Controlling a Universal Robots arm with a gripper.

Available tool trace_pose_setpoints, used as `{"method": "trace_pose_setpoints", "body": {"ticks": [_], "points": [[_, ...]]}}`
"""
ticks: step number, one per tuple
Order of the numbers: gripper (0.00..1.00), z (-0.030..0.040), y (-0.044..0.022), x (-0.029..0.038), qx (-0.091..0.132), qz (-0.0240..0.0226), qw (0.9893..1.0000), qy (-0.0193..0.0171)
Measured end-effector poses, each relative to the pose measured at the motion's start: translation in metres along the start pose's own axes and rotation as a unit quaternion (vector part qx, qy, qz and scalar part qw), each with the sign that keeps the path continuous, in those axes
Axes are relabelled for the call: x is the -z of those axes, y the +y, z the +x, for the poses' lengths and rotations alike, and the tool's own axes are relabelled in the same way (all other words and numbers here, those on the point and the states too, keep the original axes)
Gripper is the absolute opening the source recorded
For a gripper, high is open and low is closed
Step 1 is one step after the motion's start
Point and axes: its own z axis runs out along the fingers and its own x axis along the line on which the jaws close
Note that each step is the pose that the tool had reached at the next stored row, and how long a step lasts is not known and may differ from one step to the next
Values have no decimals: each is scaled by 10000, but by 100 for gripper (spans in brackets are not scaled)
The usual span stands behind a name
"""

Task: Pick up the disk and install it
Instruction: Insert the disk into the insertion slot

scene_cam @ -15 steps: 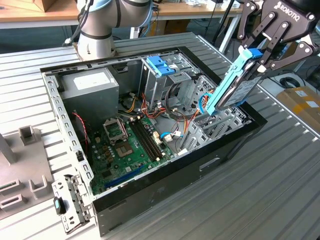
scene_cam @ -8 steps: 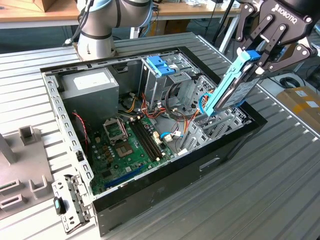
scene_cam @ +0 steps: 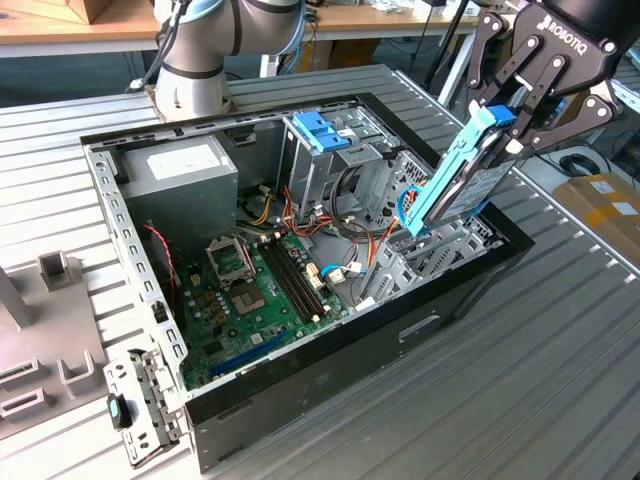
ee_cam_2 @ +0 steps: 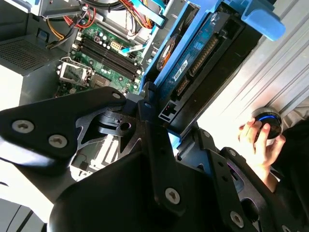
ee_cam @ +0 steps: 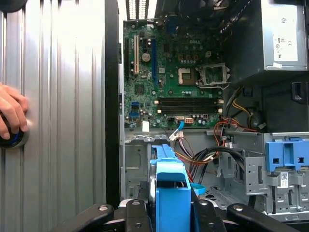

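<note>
The disk, a dark drive in bright blue carrier rails, hangs tilted on edge over the open computer case, at the end on the exterior view's right. My gripper is shut on its upper end. Its lower end reaches down to the metal bay there; I cannot tell whether they touch. In the second wrist view the disk runs away from the gripper, its circuit side showing. In the first wrist view the blue carrier stands edge-on between the black fingers.
Inside the case lie a green motherboard, a grey power-supply box, a metal drive cage with a blue latch and loose cables. The arm's base stands behind the case. A person's hand rests on a round knob on the ribbed table.
</note>
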Motion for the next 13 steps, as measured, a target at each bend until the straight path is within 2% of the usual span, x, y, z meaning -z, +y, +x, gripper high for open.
{"method": "trace_pose_setpoints", "body": {"ticks": [13], "points": [[37, -10, 6, -85, 22, -2, 10000, 2]]}}
